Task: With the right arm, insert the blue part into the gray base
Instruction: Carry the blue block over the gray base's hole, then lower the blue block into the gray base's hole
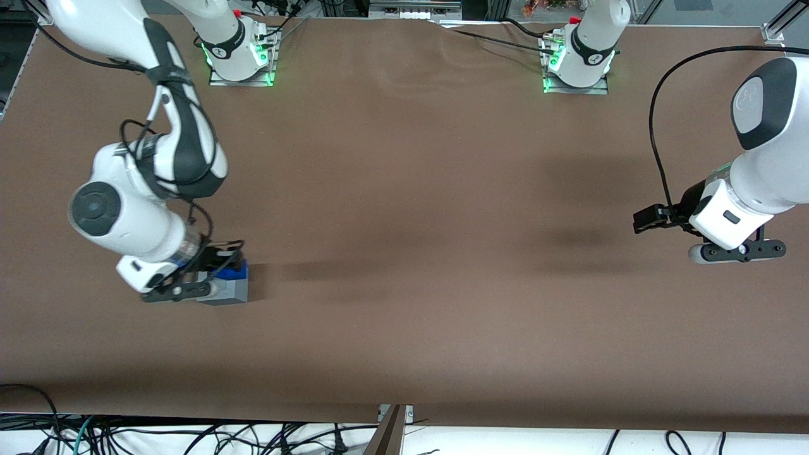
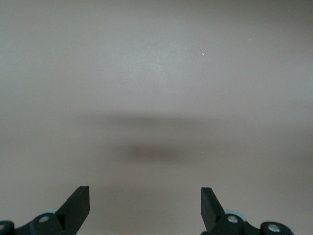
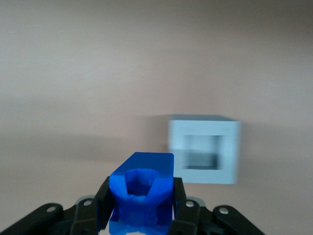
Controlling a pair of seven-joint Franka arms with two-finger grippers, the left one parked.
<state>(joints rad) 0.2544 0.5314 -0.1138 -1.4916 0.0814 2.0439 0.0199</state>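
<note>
Brown matting covers the whole table [image 1: 404, 253], wide and bare of clutter, with faint shadows streaked across its middle. At the working arm's end of it my right arm [image 1: 158, 158] bends down from its base, white links with dark joints and thin black wires looping at the wrist.

Next in size is the gray base [image 3: 204, 149], a light-gray cube sitting flat on the matting with its square recess facing up. From the front it shows just below my wrist, partly covered by my own hardware [image 1: 231, 289]. In the wrist view the recess looks dark and nothing sits in it.

My gripper [image 3: 142, 208] hangs well above the table, off to one side of that cube, and its two black fingers [image 3: 177, 196] are clamped on the blue part [image 3: 142, 193], one pressed against each side. The blue piece is faceted, with a hollow knobbly end turned toward the wrist camera. From the front a bit of blue [image 1: 232, 272] peeks out by the cube's upper edge. The part is held clear of the recess, off to one side of it.
</note>
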